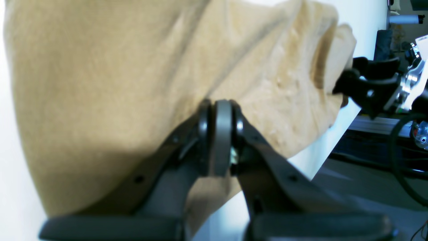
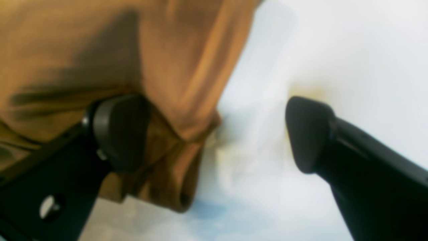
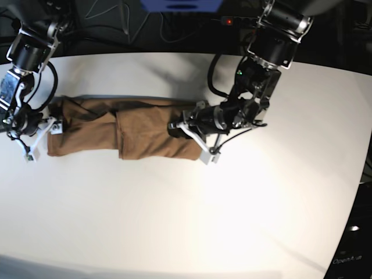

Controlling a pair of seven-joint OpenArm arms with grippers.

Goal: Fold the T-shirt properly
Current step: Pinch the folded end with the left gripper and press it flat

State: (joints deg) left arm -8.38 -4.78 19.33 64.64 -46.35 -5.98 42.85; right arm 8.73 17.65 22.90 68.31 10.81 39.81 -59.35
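Base view overhead, far; both wrist views close, sharing T-shirt (image 3: pixel 125 135).

T-shirt (image 3: pixel 125 133) on table (image 3: pixel 192 221), between both hands.

A white table (image 3: pixel 174 221) fills most of the base view, glaring brightest at lower centre right. Behind its far edge along the top of the frame, the room is dark, with tangled cables (image 3: pixel 116 17) upper left, a blue object (image 3: pixel 181 4) at top centre and a small red light (image 3: pixel 229 21) beside it.
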